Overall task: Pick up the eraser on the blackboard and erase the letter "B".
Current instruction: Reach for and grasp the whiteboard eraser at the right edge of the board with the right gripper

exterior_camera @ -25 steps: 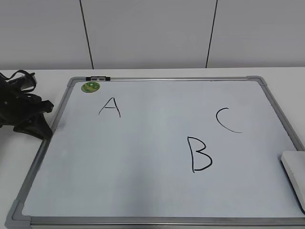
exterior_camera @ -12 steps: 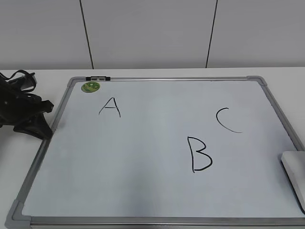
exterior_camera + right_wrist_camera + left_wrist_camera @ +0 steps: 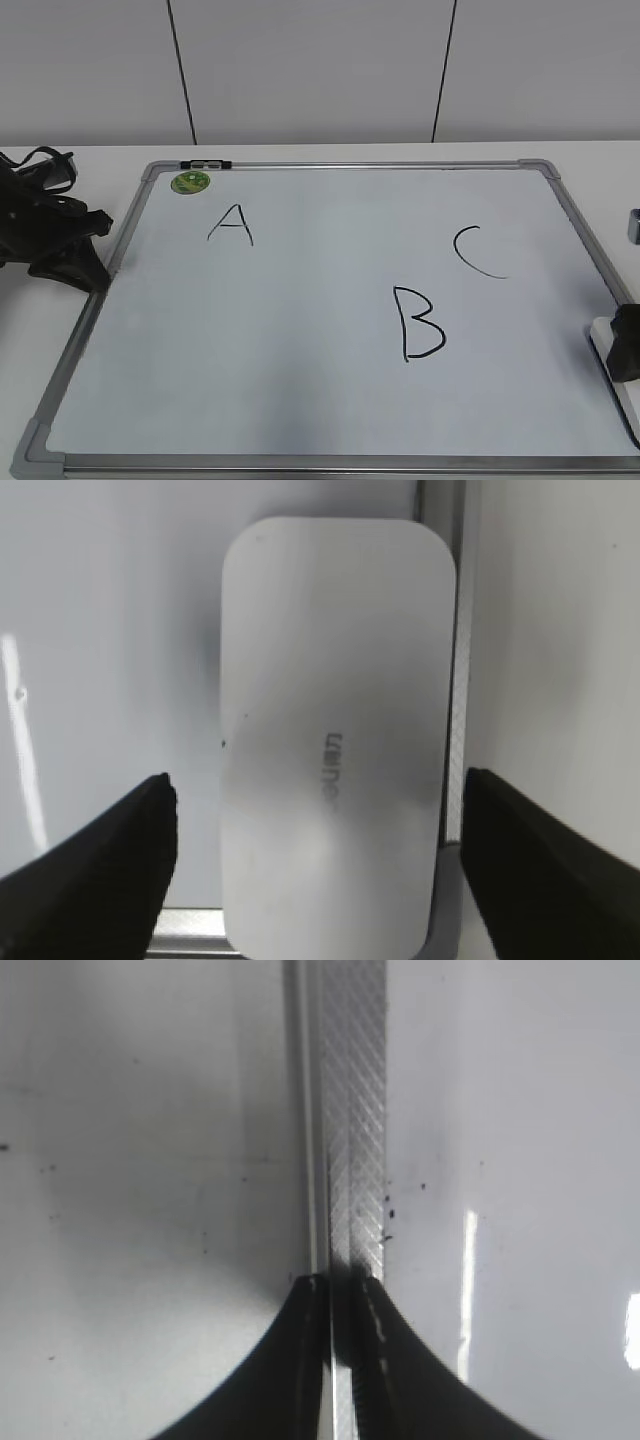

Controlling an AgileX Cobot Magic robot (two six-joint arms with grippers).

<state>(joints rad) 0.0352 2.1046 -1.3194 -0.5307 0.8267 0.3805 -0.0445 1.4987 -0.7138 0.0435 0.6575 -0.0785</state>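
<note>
The blackboard point(image 3: 300, 330) is a white board with a grey frame, lying flat. A black "B" point(image 3: 417, 322) is drawn right of its middle. The white eraser point(image 3: 601, 333) lies at the board's right edge and fills the middle of the right wrist view point(image 3: 335, 730). My right gripper point(image 3: 318, 778) is open, with one finger on each side of the eraser and not touching it. In the exterior view it point(image 3: 628, 345) shows only at the right edge, hiding part of the eraser. My left gripper point(image 3: 342, 1295) is shut, over the board's left frame rail point(image 3: 350, 1110).
A black "A" point(image 3: 231, 224) and "C" point(image 3: 476, 251) are also on the board, with a round green sticker point(image 3: 190, 182) at its top left. The left arm point(image 3: 45, 225) rests beside the board's left edge. A white wall stands behind the table.
My right gripper has come into the exterior view at the right edge and now stands over the eraser. The left arm and the eraser have not moved.
</note>
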